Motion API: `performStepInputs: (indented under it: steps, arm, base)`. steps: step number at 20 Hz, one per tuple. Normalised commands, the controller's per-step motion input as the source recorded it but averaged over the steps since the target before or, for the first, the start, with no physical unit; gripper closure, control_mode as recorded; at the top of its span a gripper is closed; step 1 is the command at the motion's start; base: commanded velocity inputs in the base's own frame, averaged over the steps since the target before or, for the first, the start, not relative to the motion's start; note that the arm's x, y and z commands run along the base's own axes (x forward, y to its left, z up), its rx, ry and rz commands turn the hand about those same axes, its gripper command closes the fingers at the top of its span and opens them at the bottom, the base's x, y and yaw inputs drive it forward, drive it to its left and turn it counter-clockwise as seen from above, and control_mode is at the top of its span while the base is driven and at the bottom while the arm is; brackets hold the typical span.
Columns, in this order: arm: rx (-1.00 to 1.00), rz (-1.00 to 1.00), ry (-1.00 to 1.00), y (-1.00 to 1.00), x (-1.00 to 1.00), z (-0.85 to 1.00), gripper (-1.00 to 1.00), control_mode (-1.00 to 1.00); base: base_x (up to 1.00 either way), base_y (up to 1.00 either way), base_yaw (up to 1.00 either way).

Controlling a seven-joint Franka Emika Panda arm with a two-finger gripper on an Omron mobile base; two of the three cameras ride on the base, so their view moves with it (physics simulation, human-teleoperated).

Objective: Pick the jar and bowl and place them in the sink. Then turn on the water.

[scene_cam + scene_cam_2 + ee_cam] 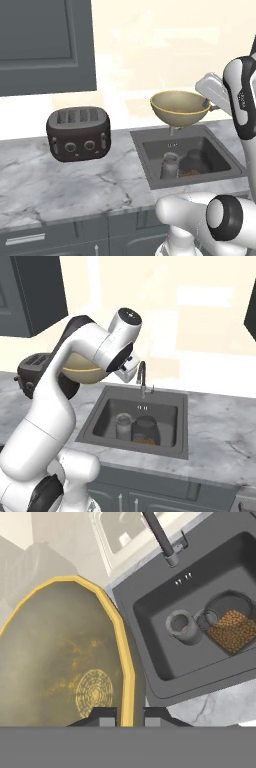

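bowl [180, 108] held aloft by its rim, above the sink's [150, 165] back-left corner; basin lies below and to the right of it. gripper [130, 717] closed tight, fingers pinching the bowl's rim. farther down, jar [196, 163] stands upright on the sink floor, its lid [170, 165] apart beside it. tap [142, 376] at back edge, no water running.

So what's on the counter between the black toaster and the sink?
Bare grey marbled counter separates the black toaster from the dark grey sink in the left base view.
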Motion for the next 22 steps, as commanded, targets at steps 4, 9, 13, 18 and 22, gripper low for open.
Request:
performStepInputs:
  steps: [4, 9, 13, 18, 22]
  arm:
    - [0.00, 0.00, 0.00, 0.00, 0.00, 0.00, 1.00, 1.00]
    - [0.00, 0.00, 0.00, 0.00, 0.00, 0.00, 1.00, 1.00]
    - [0.00, 0.00, 0.00, 0.00, 0.00, 0.00, 1.00, -1.00]
    - [0.00, 0.00, 0.00, 0.00, 0.00, -0.18, 1.00, -1.00]
    - [0.00, -0.03, 0.00, 0.00, 0.04, -0.54, 1.00, -1.00]
  base:
    - [0.29, -0.28, 0.00]
    - [0.19, -0.16, 0.00]
    - [0.00, -0.01, 0.00]
    - [0.00, 0.00, 0.00]
    - [0.00, 0.00, 0.00]
